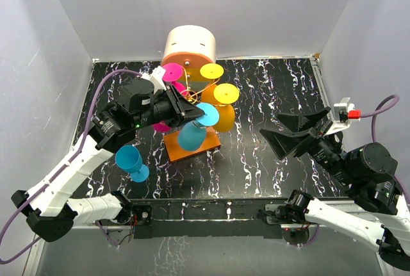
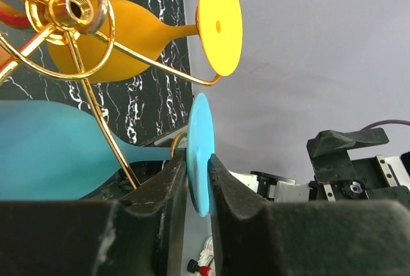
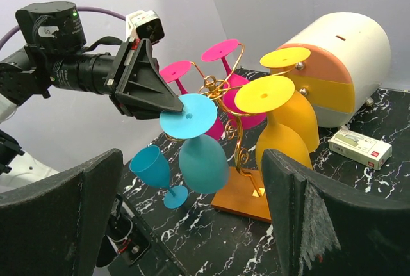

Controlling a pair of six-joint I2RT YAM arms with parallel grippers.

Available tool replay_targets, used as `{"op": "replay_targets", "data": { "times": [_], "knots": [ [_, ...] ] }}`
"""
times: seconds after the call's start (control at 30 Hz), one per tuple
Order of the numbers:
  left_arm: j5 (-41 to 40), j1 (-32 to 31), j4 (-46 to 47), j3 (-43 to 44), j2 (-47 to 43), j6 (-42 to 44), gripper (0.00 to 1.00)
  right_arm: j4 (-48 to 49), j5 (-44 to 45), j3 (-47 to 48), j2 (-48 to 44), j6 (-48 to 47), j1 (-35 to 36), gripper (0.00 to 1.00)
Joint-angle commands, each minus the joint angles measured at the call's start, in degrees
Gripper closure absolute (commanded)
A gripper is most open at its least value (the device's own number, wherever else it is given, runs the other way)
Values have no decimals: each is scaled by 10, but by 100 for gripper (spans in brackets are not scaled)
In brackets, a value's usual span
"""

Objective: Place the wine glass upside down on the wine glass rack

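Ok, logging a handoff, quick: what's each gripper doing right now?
Left gripper: jaws around the racked blue wine glass foot; gripping or released cannot be told.
Right gripper: open, empty.

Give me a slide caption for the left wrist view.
Left gripper has its jaws around the foot of the blue glass, hung upside down on the rack beside a yellow glass.

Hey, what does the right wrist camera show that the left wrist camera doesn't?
Only right wrist: the upright blue glass, two pink glasses, the white box and the cream-and-orange cylinder. Only left wrist: how closely the left fingers flank the hanging blue glass at its foot. Both: that glass, a yellow glass and the gold rack.
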Motion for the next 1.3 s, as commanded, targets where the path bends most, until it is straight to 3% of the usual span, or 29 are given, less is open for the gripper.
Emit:
{"op": "replay_targets", "data": {
  "times": [0.0,0.27,0.73,1.07,1.27],
  "knots": [
    [-8,-1,-21,31,2,24,81,15,9,0,-1,5,0,12],
    [-24,-1,-51,52,12,47,78,12,13,-2,-9,9,0,12],
    [-40,-1,-130,125,42,86,62,18,17,-6,-9,8,0,12],
    [-110,-1,-216,195,55,129,60,18,19,-3,-9,8,0,12],
    [-173,-1,-273,249,43,197,58,16,26,-3,-6,16,0,12]
  ]
}}
